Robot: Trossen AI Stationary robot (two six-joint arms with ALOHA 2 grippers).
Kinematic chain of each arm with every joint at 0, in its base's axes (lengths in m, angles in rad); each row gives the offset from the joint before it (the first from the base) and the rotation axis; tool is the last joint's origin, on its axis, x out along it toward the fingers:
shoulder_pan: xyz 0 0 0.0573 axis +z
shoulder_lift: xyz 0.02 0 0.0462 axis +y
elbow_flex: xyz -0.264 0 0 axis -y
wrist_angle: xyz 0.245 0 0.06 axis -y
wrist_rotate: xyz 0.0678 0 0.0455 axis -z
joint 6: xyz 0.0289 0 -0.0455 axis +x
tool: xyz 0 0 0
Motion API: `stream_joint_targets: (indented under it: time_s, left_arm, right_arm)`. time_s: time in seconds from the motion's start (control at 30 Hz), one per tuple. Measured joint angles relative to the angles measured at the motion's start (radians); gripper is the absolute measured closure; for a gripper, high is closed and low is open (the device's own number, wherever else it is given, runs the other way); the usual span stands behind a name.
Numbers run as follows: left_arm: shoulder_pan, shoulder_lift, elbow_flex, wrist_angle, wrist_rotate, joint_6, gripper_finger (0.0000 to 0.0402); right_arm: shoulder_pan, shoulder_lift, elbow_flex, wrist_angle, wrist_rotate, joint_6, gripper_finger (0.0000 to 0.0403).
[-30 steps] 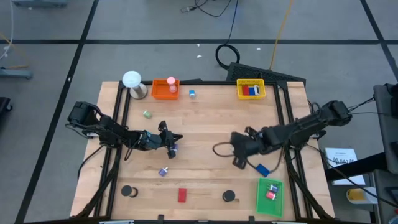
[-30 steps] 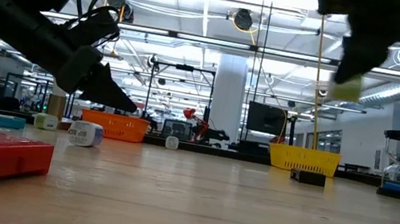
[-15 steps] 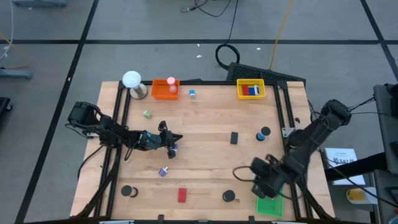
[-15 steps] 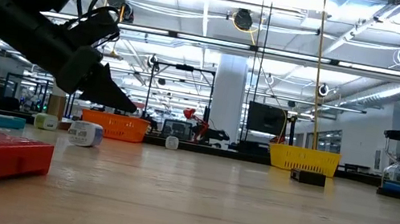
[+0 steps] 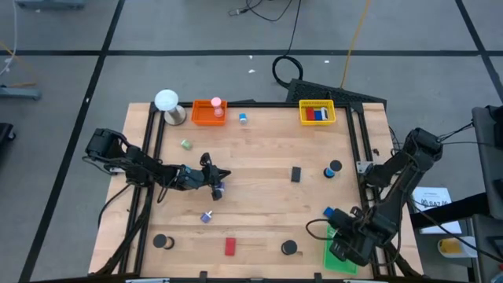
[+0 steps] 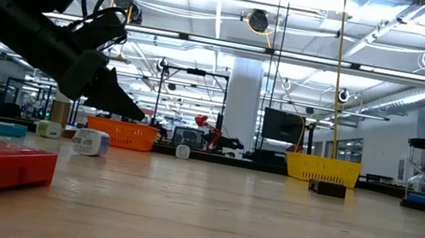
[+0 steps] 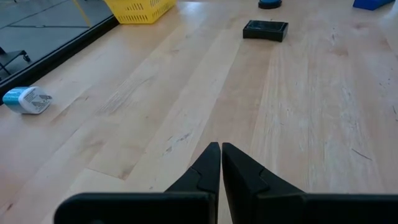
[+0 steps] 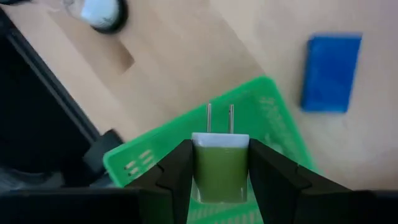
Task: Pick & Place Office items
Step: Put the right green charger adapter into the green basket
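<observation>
My right gripper (image 8: 221, 149) is shut on a small green plug-in charger (image 8: 221, 171) with a white face and two metal prongs. It hangs over the green tray (image 8: 155, 152) at the table's near right corner (image 5: 339, 261). A blue block (image 8: 331, 71) lies on the wood just beyond the tray. My left gripper (image 7: 221, 149) is shut and holds nothing, low over the table's left middle (image 5: 218, 178). Black discs (image 5: 163, 242) (image 5: 290, 248), a red block (image 5: 230, 246) and a black block (image 5: 296, 174) lie flat on the table. My right gripper pinches the green charger's two opposite sides (image 8: 200, 171) between its two fingers (image 8: 174, 174). The fingers come from above, pointing steeply down. The charger is lifted clear above the green tray, its prongs (image 8: 219, 118) pointing out to the side.
An orange tray (image 5: 208, 112) and a yellow tray (image 5: 317, 112) stand at the far edge, with a white ball on a round base (image 5: 167, 102) at the far left. Small clip-like bits (image 5: 207, 216) (image 5: 185, 144) lie left of centre. Black rails run along both table sides.
My right gripper has swung from the table's middle right toward the near right corner, rolling its wrist, and now stands over the green tray with the green charger still in its fingers. The black block and a disc it covered now show.
</observation>
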Motion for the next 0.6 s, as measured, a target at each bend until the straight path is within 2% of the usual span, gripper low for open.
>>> stream_joint_targets:
  time_s: [0.1,0.23,0.37,0.6]
  left_arm:
    - [0.000,0.000,0.000,-0.004,0.000,-0.001,0.0380]
    - [0.000,0.000,0.000,-0.005,0.000,-0.002,0.0380]
    - [0.000,0.000,0.000,-0.005,0.000,-0.005,0.0380]
    - [0.000,0.000,0.000,-0.006,0.000,-0.005,0.0380]
  right_arm:
    - [-0.001,0.002,-0.032,0.000,-0.048,0.036,0.0277]
    - [-0.001,0.001,-0.076,0.047,-0.055,0.060,0.0277]
    - [-0.012,0.001,-0.114,0.143,-0.063,0.043,0.0277]
    - [-0.033,0.001,-0.165,0.172,-0.085,-0.027,0.0277]
